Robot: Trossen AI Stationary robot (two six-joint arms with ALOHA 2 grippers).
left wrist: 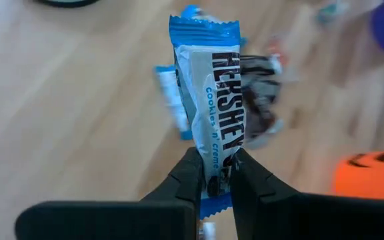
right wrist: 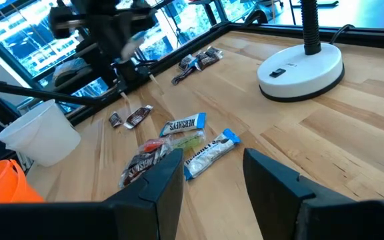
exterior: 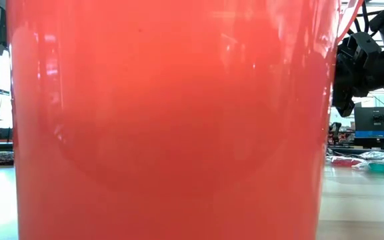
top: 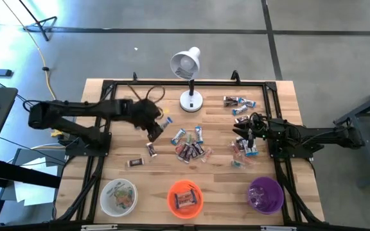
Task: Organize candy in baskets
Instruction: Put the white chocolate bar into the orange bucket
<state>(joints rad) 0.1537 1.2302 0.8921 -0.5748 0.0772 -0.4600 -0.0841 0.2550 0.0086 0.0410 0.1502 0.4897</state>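
Candy [left wrist: 217, 127] pinched (left claw [left wrist: 215, 175]).

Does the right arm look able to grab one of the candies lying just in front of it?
Probably yes: the right tool is open and empty, and a blue-and-white wrapped candy lies uncovered on the wooden table just ahead.

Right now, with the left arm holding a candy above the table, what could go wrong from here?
1. The left gripper pinches the blue-and-white candy bar only near its lower end; the bar could swing or slip out in transit.
2. The white basket, orange basket and purple basket sit side by side, so a drop could land in the wrong one or miss.
3. The right gripper is open above the loose candy pile; both arms reaching for the middle could collide.
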